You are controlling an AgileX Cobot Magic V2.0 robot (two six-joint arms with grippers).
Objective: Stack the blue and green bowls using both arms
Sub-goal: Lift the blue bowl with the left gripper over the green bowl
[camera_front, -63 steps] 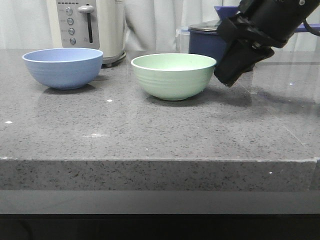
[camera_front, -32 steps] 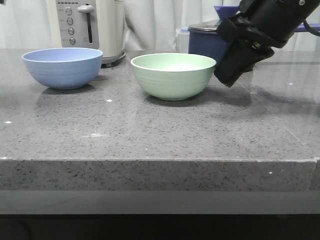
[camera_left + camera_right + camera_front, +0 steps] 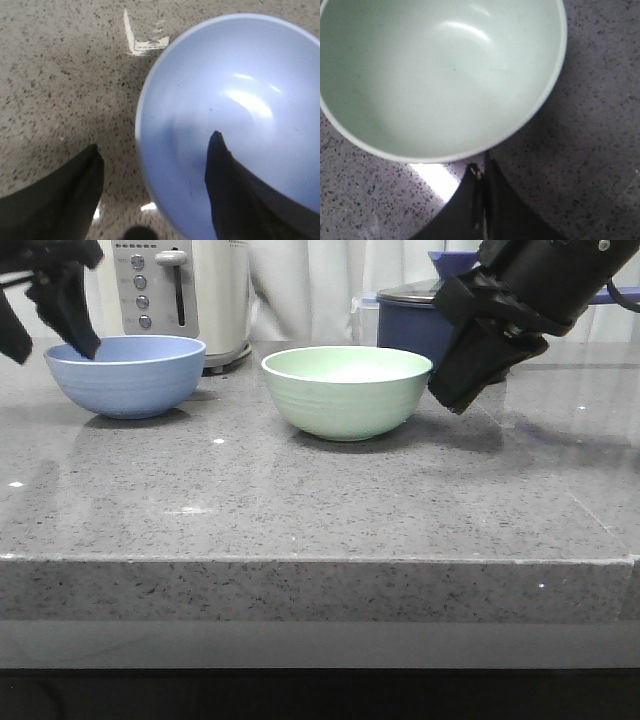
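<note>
Left tool (image 3: 152,150) spread wide, fingers straddling blue bowl (image 3: 126,374) rim on table (image 3: 320,510); right tool (image 3: 481,175) clenched empty just beside green bowl (image 3: 346,390).

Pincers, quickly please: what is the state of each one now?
Left pincer: open, its fingers astride the rim of the round pale blue matte bowl, holding nothing.
Right pincer: shut, empty, beside the round pale mint-green matte bowl.

We are looking at a kitchen; a speckled grey stone countertop (image 3: 320,510) is running across the view; a steel toaster (image 3: 180,295) and a dark lidded saucepan (image 3: 415,320) are standing before pale curtains (image 3: 310,285).
</note>
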